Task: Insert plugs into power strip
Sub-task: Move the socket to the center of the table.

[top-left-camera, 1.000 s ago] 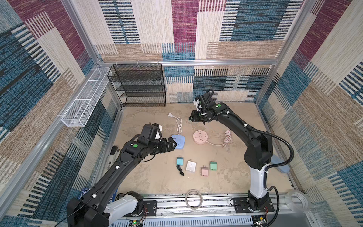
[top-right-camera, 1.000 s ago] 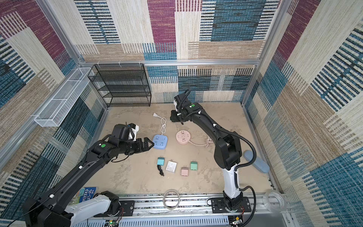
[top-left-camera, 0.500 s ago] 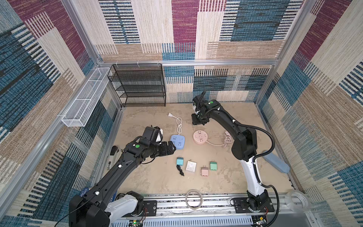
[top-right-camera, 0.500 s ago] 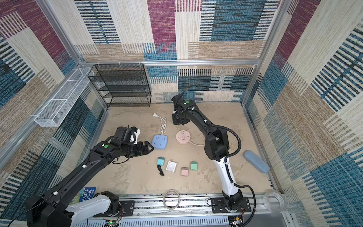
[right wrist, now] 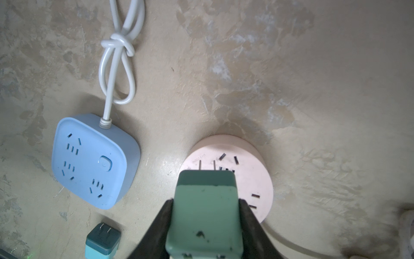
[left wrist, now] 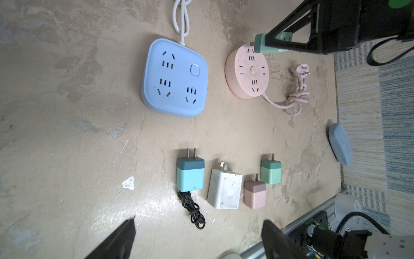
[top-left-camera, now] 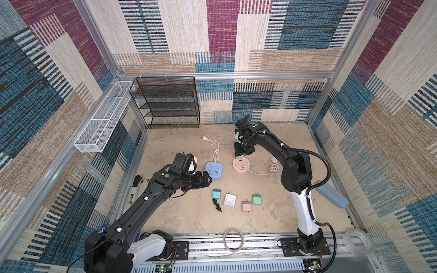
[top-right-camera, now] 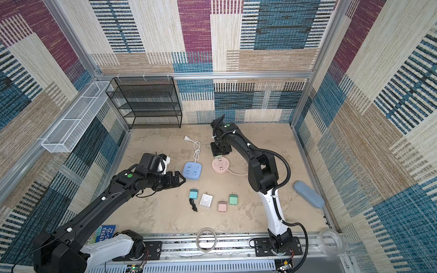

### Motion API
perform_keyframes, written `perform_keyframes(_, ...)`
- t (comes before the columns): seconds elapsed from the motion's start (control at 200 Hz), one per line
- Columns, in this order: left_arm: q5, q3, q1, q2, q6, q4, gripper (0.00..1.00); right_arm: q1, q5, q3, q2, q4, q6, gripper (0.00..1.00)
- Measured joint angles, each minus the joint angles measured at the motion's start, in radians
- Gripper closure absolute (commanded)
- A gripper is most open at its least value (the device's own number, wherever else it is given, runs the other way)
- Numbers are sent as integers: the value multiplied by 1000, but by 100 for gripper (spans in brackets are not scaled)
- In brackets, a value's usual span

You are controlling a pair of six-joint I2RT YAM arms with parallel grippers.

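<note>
The right pincer (right wrist: 205, 203) grips a boxy mint green plug (right wrist: 205, 226), darker-capped, two metal prongs aimed at the round pink power strip (right wrist: 248, 179) just ahead. The left pincer (top-left-camera: 206, 181) gapes wide, empty.

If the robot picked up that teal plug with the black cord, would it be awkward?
Probably rigid and easy to pinch: the teal plug is boxy with flat sides. Its bundled black cord looks floppy and would likely dangle. Lying flat, it seems unlikely to roll.

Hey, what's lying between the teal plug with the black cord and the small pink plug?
The white plug lies on the floor between the teal plug and the pink plug. The left wrist view shows this most clearly, and it shows in both top views too.
</note>
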Motion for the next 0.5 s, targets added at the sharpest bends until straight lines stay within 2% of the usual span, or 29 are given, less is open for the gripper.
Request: perform_keyframes(0.501,13,13,-2,52,3,4,8,0,27,-30,-5,-5,5,100)
